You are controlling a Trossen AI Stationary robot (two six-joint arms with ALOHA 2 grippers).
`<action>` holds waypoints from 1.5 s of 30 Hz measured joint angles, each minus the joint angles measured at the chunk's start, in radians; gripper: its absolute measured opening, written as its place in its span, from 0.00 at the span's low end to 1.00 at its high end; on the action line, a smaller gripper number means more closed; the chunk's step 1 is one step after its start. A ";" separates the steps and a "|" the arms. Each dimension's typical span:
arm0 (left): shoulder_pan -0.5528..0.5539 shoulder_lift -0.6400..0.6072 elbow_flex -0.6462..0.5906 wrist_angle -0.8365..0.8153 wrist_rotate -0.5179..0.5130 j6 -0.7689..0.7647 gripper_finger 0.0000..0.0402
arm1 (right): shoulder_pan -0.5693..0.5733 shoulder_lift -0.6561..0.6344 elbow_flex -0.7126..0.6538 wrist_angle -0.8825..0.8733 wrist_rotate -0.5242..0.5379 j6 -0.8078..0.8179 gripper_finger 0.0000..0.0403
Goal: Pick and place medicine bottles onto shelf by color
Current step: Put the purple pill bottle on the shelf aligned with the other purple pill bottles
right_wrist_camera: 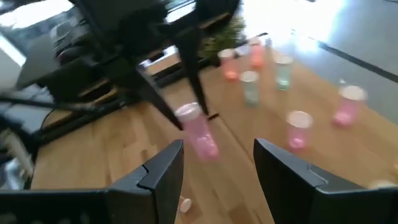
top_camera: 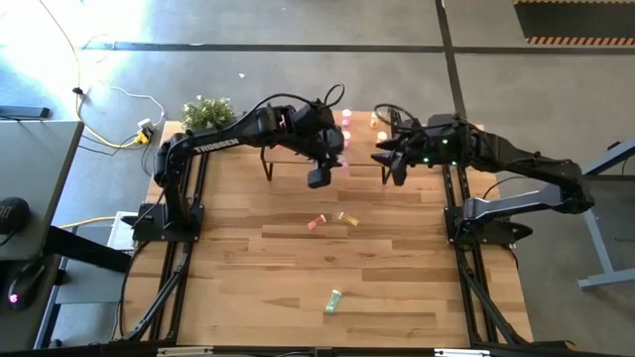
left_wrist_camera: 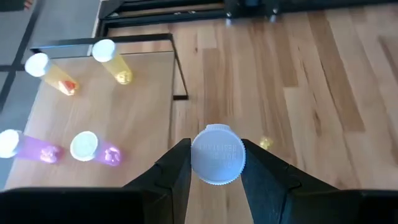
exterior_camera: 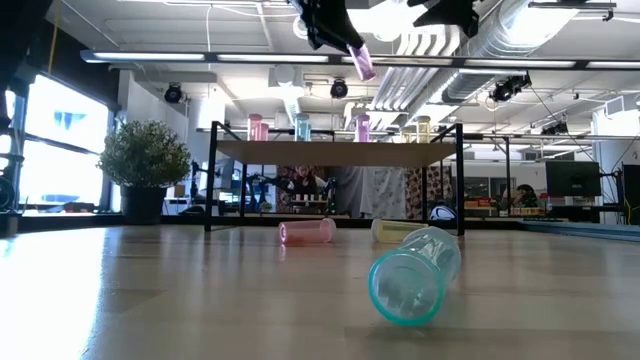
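L gripper [left_wrist_camera: 216, 180] hangs above the table just near of the shelf [left_wrist_camera: 124, 112], fingers pinching a pink bottle [exterior_camera: 362, 62] by its sides just under the white cap [left_wrist_camera: 217, 154]; bottle tilts, cap end toward the wrist. R gripper [right_wrist_camera: 217, 162] moves in from the right by the shelf's right end, fingers spread, nothing between them.

Shelf at far-centre of table, already carrying upright bottles: pink pair and yellow pair in L wrist view, more pinks and greens in R wrist view. Three lie loose on the table: salmon bottle [top_camera: 317, 223] and yellow bottle [top_camera: 348, 218] mid-table, green bottle [top_camera: 333, 299] nearer.

Handling, my read: small hollow plastic, prob v. light, stiff, smooth-walled so slippery, and round so it rolls when lying. Not fragile. Best hold is across the body near the cap, as now; a light squeeze should do. Tilt needs correcting before set-down or it may tip neighbours.
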 joint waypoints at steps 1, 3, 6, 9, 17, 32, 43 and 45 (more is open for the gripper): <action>-0.007 0.000 0.000 -0.001 0.000 0.007 0.28 | 0.000 0.013 0.000 -0.001 -0.017 -0.012 0.46; -0.019 0.000 0.000 0.001 0.001 0.005 0.28 | 0.001 0.045 0.000 -0.004 -0.026 -0.012 0.46; -0.030 -0.003 0.000 0.001 0.000 -0.006 0.28 | 0.003 0.095 0.000 -0.005 -0.026 0.008 0.46; -0.036 -0.004 0.000 0.001 -0.002 -0.006 0.28 | 0.010 0.147 0.000 -0.002 -0.031 0.010 0.46; -0.036 -0.004 0.000 0.001 -0.003 -0.009 0.28 | 0.014 0.227 0.000 0.028 -0.090 0.031 0.46; -0.036 -0.005 0.000 0.050 0.007 -0.029 0.28 | 0.014 0.262 0.000 0.078 -0.089 0.030 0.46; -0.032 -0.005 0.000 0.052 0.025 -0.051 0.28 | 0.014 0.247 0.000 0.057 -0.109 0.026 0.46; -0.028 -0.005 0.000 0.052 0.026 -0.051 0.28 | 0.014 0.232 0.000 0.053 -0.110 0.007 0.46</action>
